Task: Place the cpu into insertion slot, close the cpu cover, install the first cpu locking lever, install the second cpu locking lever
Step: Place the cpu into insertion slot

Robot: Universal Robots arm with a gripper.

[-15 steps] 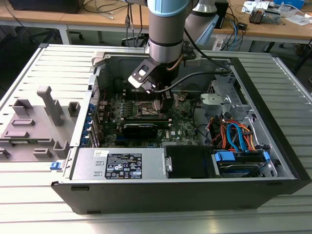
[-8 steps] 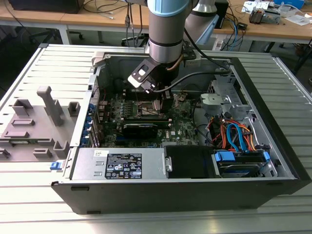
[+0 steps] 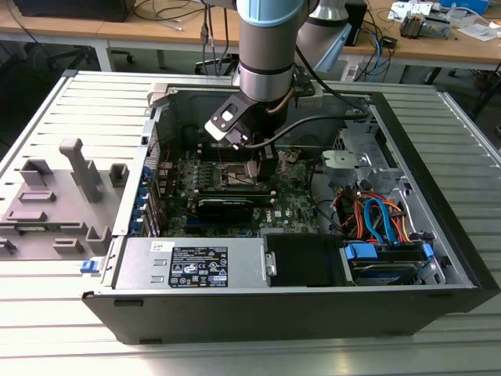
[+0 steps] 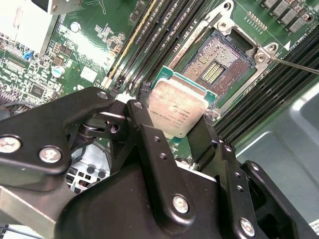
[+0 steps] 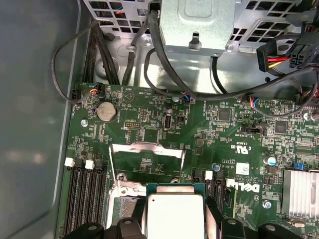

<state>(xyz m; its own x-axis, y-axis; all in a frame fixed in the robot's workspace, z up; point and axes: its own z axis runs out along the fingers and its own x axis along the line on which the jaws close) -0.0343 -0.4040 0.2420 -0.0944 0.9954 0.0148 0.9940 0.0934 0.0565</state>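
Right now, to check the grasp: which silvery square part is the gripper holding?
The cpu, the solid-topped chip clamped in the gripper near the insertion slot; the cpu cover, a windowed frame, stands flipped open, untouched.

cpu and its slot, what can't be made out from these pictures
First wrist view: the cpu covers most of the insertion slot; the picture's edge cuts off part of the cpu.
Second wrist view: the black fingers hide one edge of the cpu.
Exterior view: the cpu is hard to make out at the fingers, so the gap between cpu and slot cannot be judged.
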